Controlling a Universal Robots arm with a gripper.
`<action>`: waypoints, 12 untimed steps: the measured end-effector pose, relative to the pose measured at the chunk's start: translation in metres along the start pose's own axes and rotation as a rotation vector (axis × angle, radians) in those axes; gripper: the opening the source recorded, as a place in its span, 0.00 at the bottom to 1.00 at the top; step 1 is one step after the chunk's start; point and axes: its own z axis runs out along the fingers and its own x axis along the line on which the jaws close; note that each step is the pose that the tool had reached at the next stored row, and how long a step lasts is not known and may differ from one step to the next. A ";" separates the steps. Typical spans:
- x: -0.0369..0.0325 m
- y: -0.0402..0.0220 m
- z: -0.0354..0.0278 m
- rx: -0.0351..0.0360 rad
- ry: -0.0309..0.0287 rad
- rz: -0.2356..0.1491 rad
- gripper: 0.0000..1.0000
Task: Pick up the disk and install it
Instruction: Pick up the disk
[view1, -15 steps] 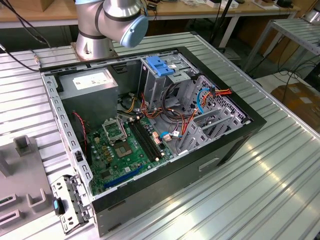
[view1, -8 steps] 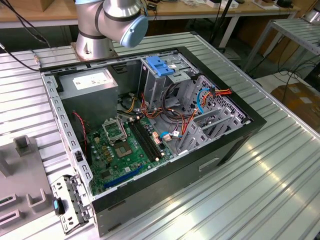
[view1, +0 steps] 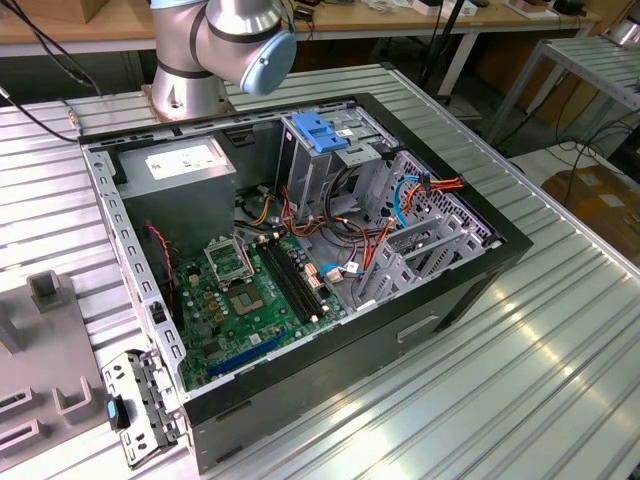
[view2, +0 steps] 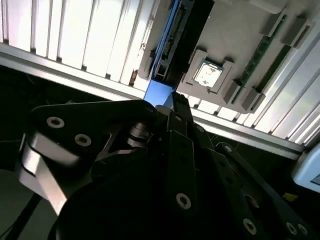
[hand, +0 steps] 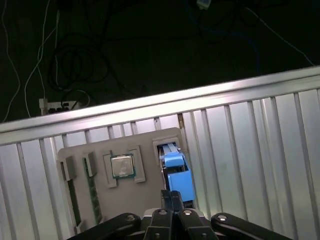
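Edgewise, disk (hand: 177, 176) shows blue rail.

Open case mid-bench, parts tray toward the exterior view's left.

The case (view1: 330, 400) lies open on the bench (view1: 520, 400), with the arm base (view1: 190, 90) behind it. Inside, the power supply (view1: 180, 170) sits in the far corner at the exterior view's left. The drive cage (view1: 330, 175) stands beside it toward the right, with a bracket (view1: 318, 132) on top, and the motherboard (view1: 250, 300) lies in front of both. The tray (view1: 50, 360) lies on the bench left of the case. In the first wrist view the disk (hand: 176, 175) stands on edge in a tray slot, just beside the chip (hand: 122, 166). Memory sticks (hand: 92, 195) lie on the chip's other side, and the tool (hand: 173, 195) sits just at the disk's edge.
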 end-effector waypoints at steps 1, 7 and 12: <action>0.0000 0.0002 0.0001 0.0008 -0.0003 -0.030 0.17; 0.0001 0.0010 0.0013 0.0032 -0.0011 -0.110 0.42; -0.0001 0.0021 0.0066 0.0062 -0.0006 -0.120 0.48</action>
